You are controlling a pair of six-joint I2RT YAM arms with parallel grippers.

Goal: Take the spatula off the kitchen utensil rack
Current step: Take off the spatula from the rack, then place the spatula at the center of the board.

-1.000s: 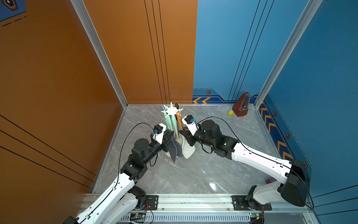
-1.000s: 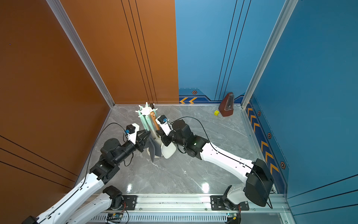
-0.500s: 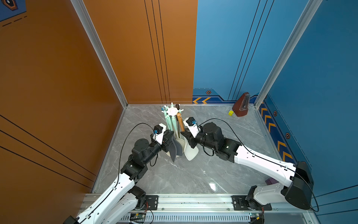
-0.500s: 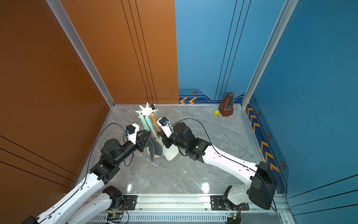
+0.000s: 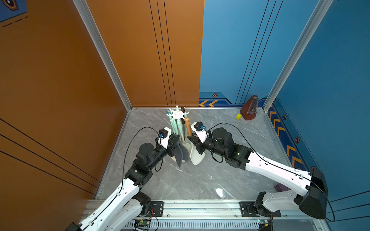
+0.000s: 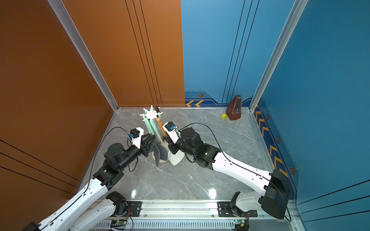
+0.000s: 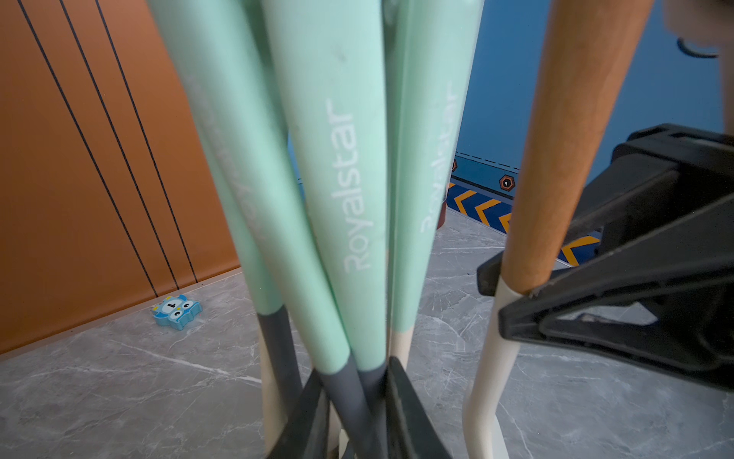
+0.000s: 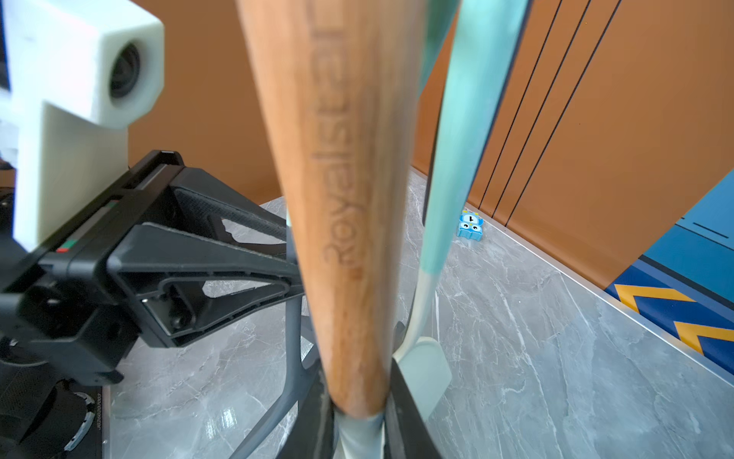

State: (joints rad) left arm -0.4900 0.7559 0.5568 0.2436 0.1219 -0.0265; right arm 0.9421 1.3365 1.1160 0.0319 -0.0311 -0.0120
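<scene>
right end effector [image 8: 357,417] nearly closed, clamped on wood-handled spatula [image 8: 341,198] at the handle base, cream blade below it. left end effector [image 7: 357,401] nearly closed on grey necks of mint-handled utensils [image 7: 337,179]. kitchen utensil rack [image 5: 177,114] top disc above and between both.

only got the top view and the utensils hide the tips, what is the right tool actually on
observer: the right wrist view shows the right tool shut on the wooden-handled spatula, just where the wood ends.
operator: and the other arm
observer: in the left wrist view the left tool pinches the grey necks of the mint-handled utensils.
operator: anything else i'm missing
observer: a small blue owl block lies at the foot of the orange wall.
</scene>
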